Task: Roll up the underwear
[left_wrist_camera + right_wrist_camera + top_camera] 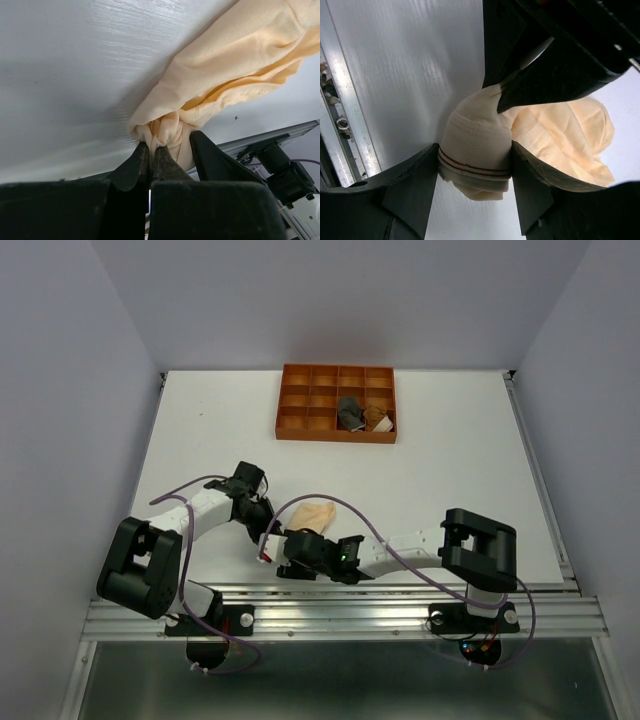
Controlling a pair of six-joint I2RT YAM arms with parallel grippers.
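Both arms stretch low and meet near the front of the table (450,460). The left gripper (150,148) is pinched tight on a bunched corner of the pale peach underwear (560,130), while the right gripper (475,172) stands half-spread, its fingers (417,185) hugging the rolled waistband end. Well apart at the far side, the tray (284,405) holds the dark grey pair (350,413) and the rust-brown pair (378,417)

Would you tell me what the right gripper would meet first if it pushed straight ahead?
The bunched end of the peach underwear, between its jaws; probably the left gripper just beyond.

peach underwear (225,60): soft matt cloth (ribbed waistband) | table (70,75): white, faintly glossy, fine-grooved
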